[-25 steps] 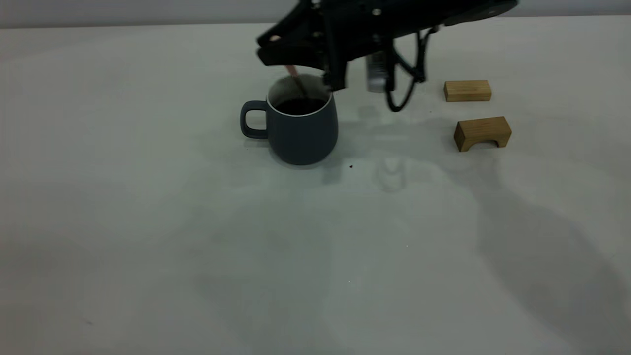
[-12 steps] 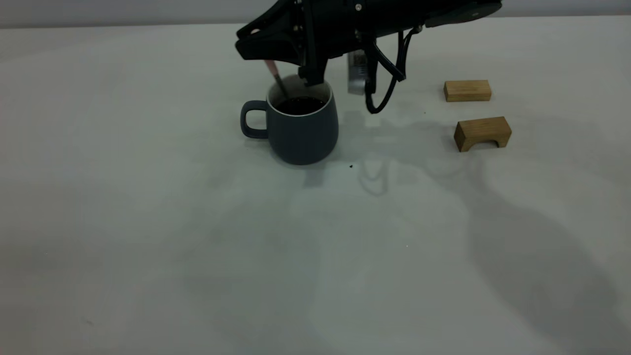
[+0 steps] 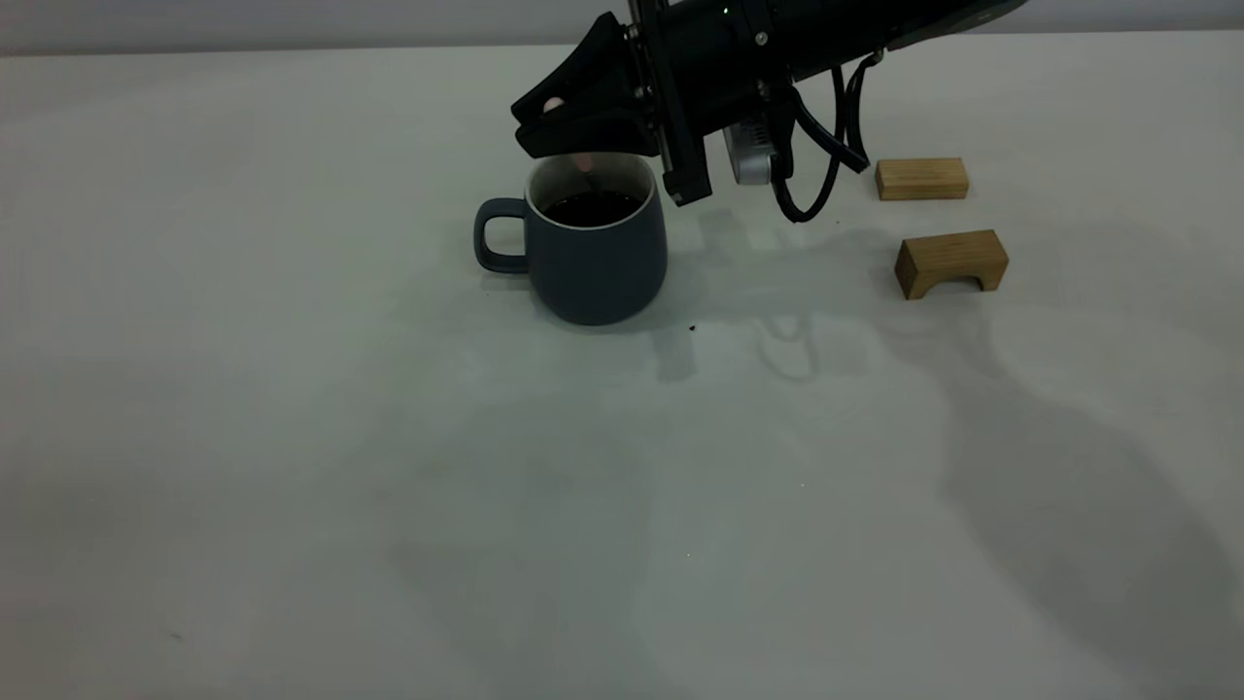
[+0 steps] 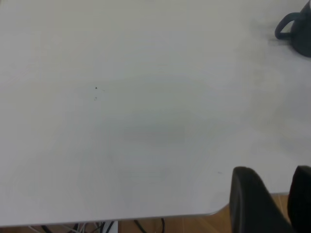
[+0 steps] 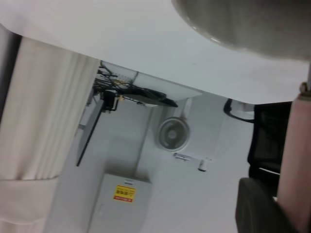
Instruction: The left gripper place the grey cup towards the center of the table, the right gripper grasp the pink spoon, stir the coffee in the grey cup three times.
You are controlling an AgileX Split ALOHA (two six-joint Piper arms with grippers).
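The right gripper (image 3: 573,131), closed on the pink spoon (image 3: 584,162) just above the grey cup (image 3: 593,248), could knock its rim and spill the coffee (image 3: 593,207); the left gripper (image 4: 274,194), well apart, was slightly open and empty.

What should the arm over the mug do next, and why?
Probably let go of the pink spoon inside the grey cup. The right gripper holds it just over the rim, reaching down toward the coffee, and stirring looks finished.

Slate-grey cup (image 3: 593,258) with off-white rim, near-black coffee (image 3: 591,208), pale pink spoon (image 3: 584,162), two tan wooden blocks (image 3: 950,262), pale grey-white surface (image 3: 292,437).
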